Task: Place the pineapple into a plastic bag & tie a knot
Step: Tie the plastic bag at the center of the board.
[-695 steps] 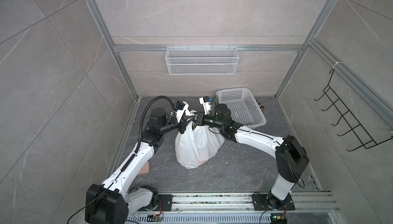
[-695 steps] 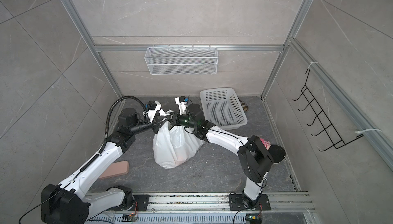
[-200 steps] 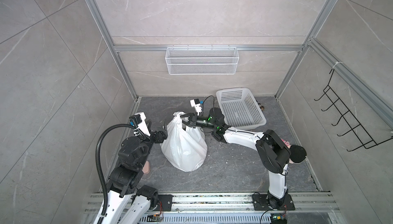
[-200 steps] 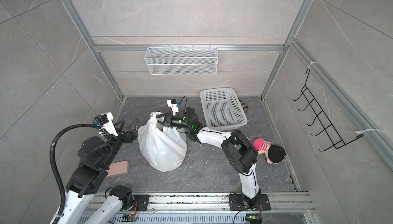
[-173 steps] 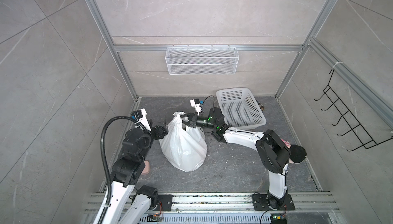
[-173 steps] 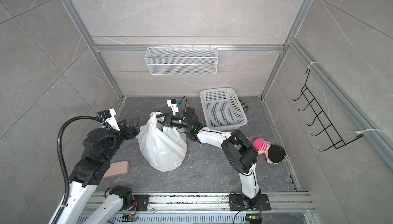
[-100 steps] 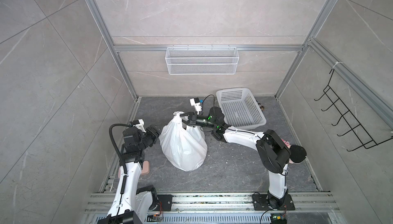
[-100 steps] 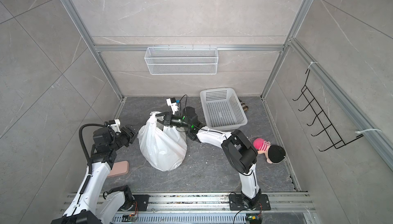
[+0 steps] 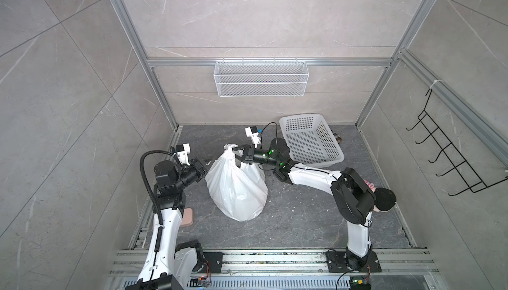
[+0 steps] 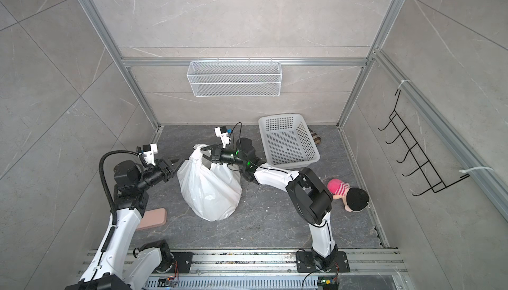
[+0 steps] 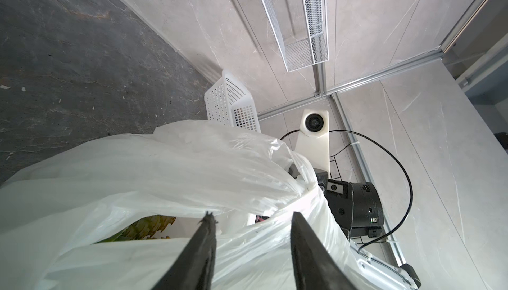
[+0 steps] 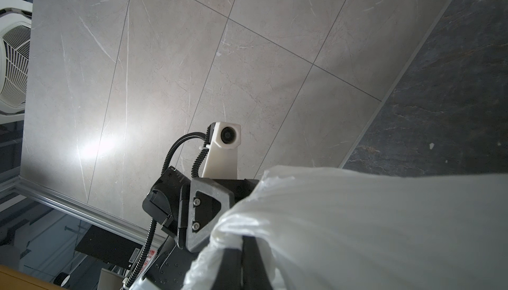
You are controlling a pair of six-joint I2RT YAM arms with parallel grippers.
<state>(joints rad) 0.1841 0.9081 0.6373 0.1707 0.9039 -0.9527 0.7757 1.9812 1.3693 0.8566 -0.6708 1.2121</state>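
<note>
- Your right tool (image 9: pixel 237 151) is clenched on the knot (image 9: pixel 229 147), the tight white bunch at the top of the plastic bag (image 9: pixel 236 189). The right wrist view shows its fingers (image 12: pixel 233 258) pressed together on the film.
- Your left tool (image 11: pixel 251 215) has its fingers parted. Its tips are at the bag's flank, on the side away from the right tool, and no film shows pinched between them.
- Just past the left tool's tips, a slit in the bag shows the yellow-green pineapple (image 11: pixel 148 226) inside.
- The bag spreads full below the right tool, with its base resting on the counter (image 9: pixel 302 219).
- Beyond the right tool's wrist, just beside its arm, sits a white perforated basket (image 9: pixel 310 140).
- Well apart from both tools, a doll (image 10: pixel 349 192) in pink with a black cap lies by the right arm's elbow. A pink pad (image 10: pixel 154 218) lies beside the left arm's lower link.
</note>
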